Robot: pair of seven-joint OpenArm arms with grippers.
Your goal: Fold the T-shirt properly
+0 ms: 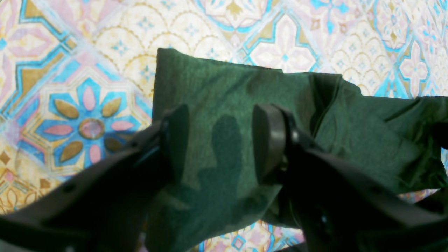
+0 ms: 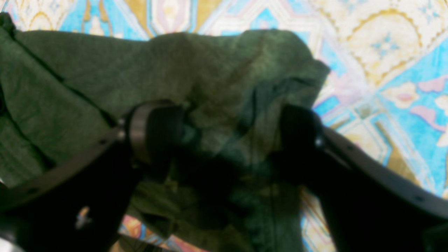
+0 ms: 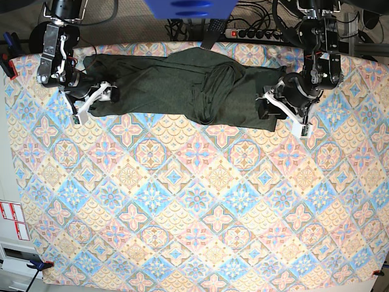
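From the base view I see the shirt [image 3: 182, 85] stretched sideways across the far part of the patterned cloth [image 3: 194, 207], lying as a long dark green band with a bunched ridge of folds near its middle. My left gripper [image 3: 285, 115] sits at that view's right end of the shirt, over its lower corner, and my right gripper [image 3: 94, 100] sits at the opposite end, well apart from the other. On the left wrist camera the left gripper [image 1: 220, 143] has its two fingers partway open, one finger [image 1: 267, 140] over the fabric and the other near the shirt's edge, with green knit [image 1: 217, 101] showing plainly between them; I cannot tell if the tips touch the fabric. The shirt's corner there lies flat, while creases gather further along. On the right wrist camera, which is blurred, the right gripper [image 2: 227, 136] is likewise parted, both fingers standing over rumpled fabric [image 2: 105, 70], nothing pinched between them that I can make out.
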